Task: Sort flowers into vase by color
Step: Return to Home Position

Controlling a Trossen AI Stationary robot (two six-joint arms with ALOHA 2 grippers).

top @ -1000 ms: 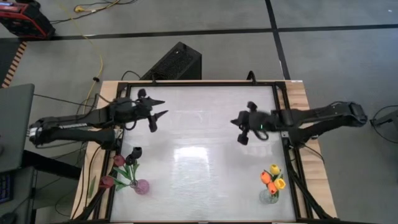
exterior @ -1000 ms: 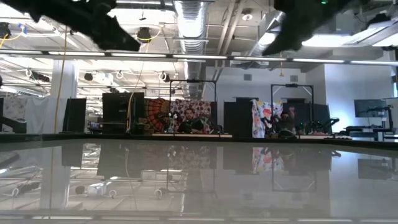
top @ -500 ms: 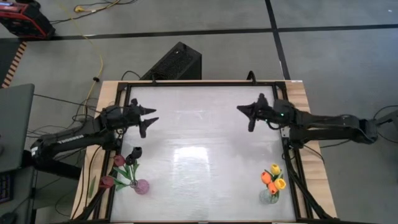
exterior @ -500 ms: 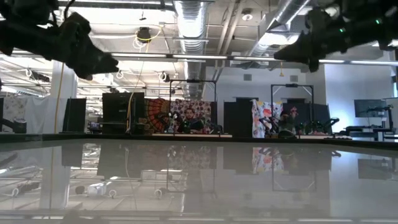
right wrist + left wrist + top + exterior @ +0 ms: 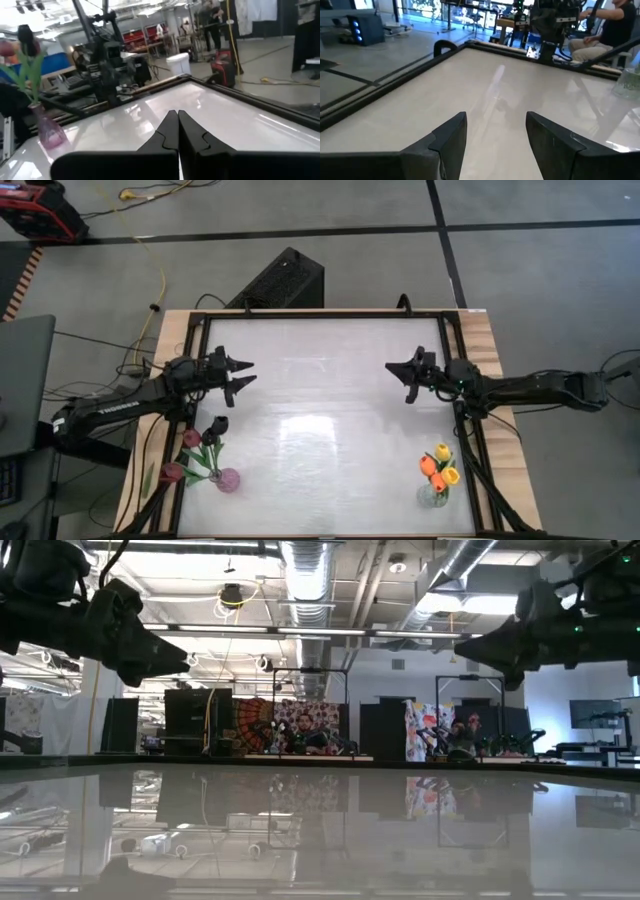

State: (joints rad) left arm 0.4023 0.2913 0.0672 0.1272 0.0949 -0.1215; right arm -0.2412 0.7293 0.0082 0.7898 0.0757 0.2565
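Fingers, high view: left fingers (image 5: 240, 366) splayed, right fingers (image 5: 398, 368) pressed together, both empty, maroon flowers (image 5: 205, 442) and orange-yellow flowers (image 5: 440, 465) vased at separate corners; low view: both hang above tabletop (image 5: 320, 840); wrist views agree; likely risk: left arm (image 5: 120, 405) folding back brushes maroon flowers, toppling pink vase (image 5: 228, 480).

black left end effector (image 5: 250, 371), black right end effector (image 5: 392, 367). near the left one, maroon and near-black flowers (image 5: 191, 438) with green leaves, pink vase (image 5: 228, 480). near the right one, orange and yellow flowers (image 5: 428, 465), clear vase (image 5: 432, 497). glossy white bench (image 5: 320, 420), black-framed.
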